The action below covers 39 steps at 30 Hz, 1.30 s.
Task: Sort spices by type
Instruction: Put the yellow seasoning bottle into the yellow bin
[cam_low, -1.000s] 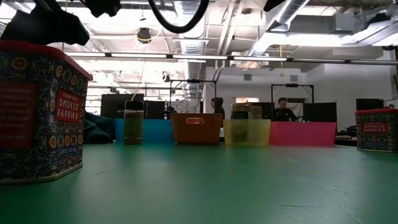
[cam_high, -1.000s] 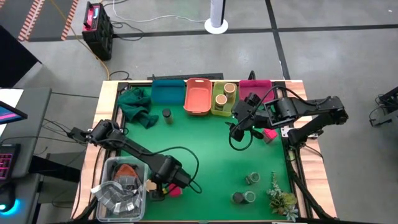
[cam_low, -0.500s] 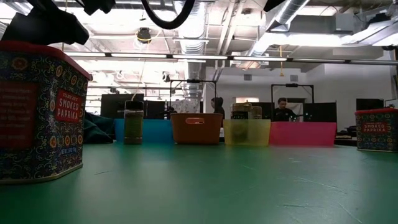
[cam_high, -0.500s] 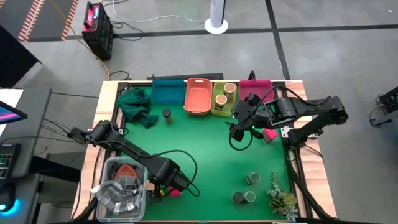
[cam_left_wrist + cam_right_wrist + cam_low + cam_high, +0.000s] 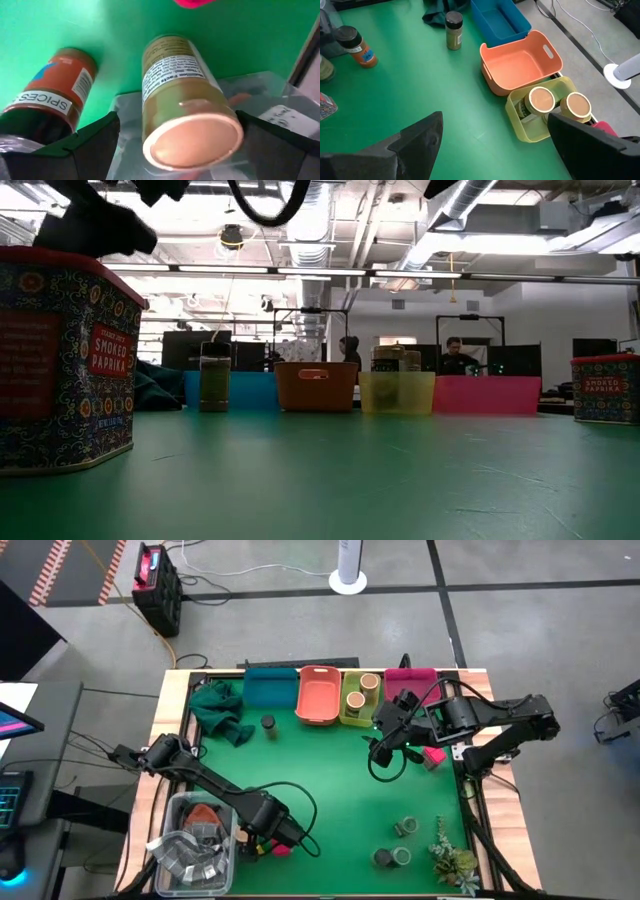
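My left gripper (image 5: 268, 838) (image 5: 176, 120) hangs open over the table's near-left part. Its fingers stand on either side of a tan-topped cylinder (image 5: 186, 105) without touching it. The cylinder shows its tan top and stands by the clear tub's wall (image 5: 260, 90). A red spice jar with a dark lid (image 5: 52, 95) is beside it, and a pink box (image 5: 282, 849) lies close by. My right gripper (image 5: 385, 735) (image 5: 495, 120) waits open above the far-right part. Two tan-topped cylinders (image 5: 559, 102) stand in the yellow tray (image 5: 520, 125). A dark-lidded jar (image 5: 268, 723) stands near the blue tray (image 5: 270, 688).
Blue, orange (image 5: 318, 698), yellow and pink (image 5: 408, 678) trays line the far edge. A dark green cloth (image 5: 218, 708) lies far-left. The clear tub of grey packets (image 5: 190, 845) sits near-left. Green-topped jars (image 5: 398, 843), a plant sprig (image 5: 450, 855) and a pink box (image 5: 433, 754) are on the right.
My left gripper has barely moved, still close to the clear tub. It stays open.
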Motion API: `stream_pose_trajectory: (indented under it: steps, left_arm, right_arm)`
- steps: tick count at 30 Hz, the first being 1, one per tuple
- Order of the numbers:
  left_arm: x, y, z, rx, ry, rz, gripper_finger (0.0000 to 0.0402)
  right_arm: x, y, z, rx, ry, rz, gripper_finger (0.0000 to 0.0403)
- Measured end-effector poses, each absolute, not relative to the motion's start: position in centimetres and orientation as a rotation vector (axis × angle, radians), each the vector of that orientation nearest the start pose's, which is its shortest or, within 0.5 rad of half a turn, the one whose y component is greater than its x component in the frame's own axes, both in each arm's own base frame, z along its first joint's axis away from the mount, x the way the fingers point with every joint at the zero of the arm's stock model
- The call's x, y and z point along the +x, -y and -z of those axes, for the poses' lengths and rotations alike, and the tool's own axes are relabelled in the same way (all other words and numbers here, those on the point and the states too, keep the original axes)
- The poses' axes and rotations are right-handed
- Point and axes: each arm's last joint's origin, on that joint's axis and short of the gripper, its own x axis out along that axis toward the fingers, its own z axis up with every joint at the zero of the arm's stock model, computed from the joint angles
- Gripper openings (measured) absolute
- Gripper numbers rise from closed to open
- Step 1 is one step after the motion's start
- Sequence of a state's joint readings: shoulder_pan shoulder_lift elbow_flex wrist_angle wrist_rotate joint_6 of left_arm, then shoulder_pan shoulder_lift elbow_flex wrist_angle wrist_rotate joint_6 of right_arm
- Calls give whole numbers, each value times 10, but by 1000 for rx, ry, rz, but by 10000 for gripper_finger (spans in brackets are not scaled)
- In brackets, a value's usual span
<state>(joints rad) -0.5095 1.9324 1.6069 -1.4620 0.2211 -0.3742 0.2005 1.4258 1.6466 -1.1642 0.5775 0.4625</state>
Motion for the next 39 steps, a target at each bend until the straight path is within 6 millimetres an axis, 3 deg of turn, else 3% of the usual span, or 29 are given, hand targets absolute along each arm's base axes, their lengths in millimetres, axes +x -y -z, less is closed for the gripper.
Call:
stream_pose_trajectory:
  steps: [12, 21, 28, 39]
  left_arm:
    - [294, 171, -225, -28, -1903, 173, 364]
    - [295, 171, -225, -51, -1894, 158, 269]
    - [299, 163, -226, -152, -1925, 128, 269]
    - [310, 144, -255, -213, -1921, 85, 269]
  right_arm:
    - [260, -37, -402, 68, -770, 537, 388]
    - [260, -37, -402, 67, -771, 538, 388]
    - [260, -37, -402, 60, -773, 535, 388]
    - [260, -37, -402, 58, -774, 533, 388]
